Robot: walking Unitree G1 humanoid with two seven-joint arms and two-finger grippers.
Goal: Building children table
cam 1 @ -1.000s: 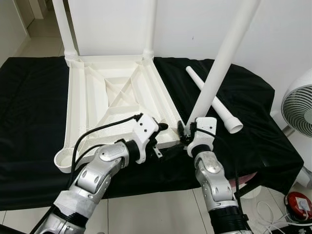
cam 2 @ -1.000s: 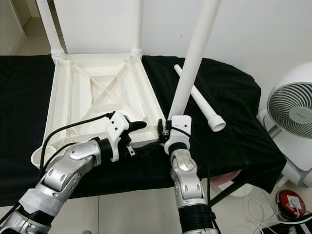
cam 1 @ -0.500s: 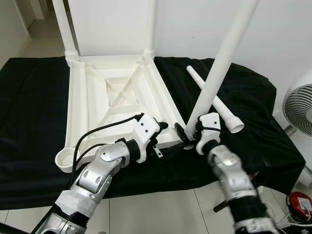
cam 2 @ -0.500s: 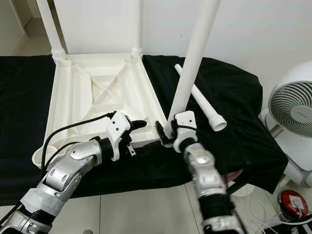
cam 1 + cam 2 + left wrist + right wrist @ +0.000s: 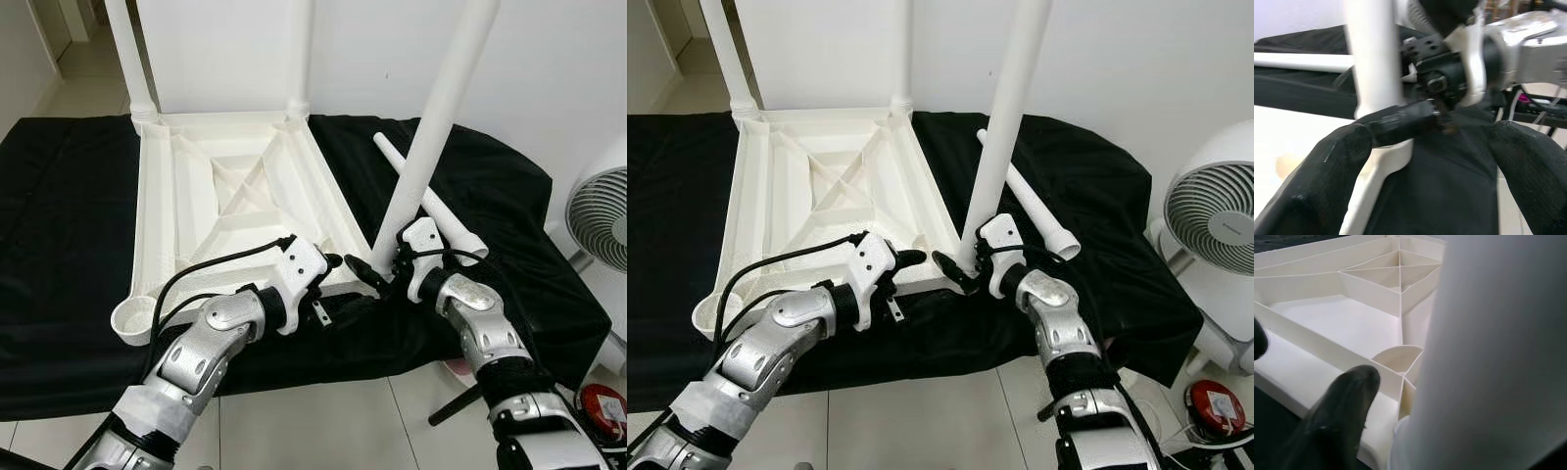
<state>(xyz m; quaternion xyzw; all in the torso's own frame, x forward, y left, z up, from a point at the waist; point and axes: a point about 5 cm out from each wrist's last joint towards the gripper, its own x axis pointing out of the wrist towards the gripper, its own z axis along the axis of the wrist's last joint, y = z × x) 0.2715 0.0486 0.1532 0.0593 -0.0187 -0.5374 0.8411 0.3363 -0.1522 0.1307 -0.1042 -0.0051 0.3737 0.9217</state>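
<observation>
The white leg, its foot at the upturned tabletop's near corner socket, has swung closer to upright, so seating looks under way. The right gripper is open around its base; the left gripper hovers released beside it.

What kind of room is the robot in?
Probably a room in a home: a tiled floor, a standing fan by the white wall, and a low surface under a black cloth holding an upturned table top.
</observation>
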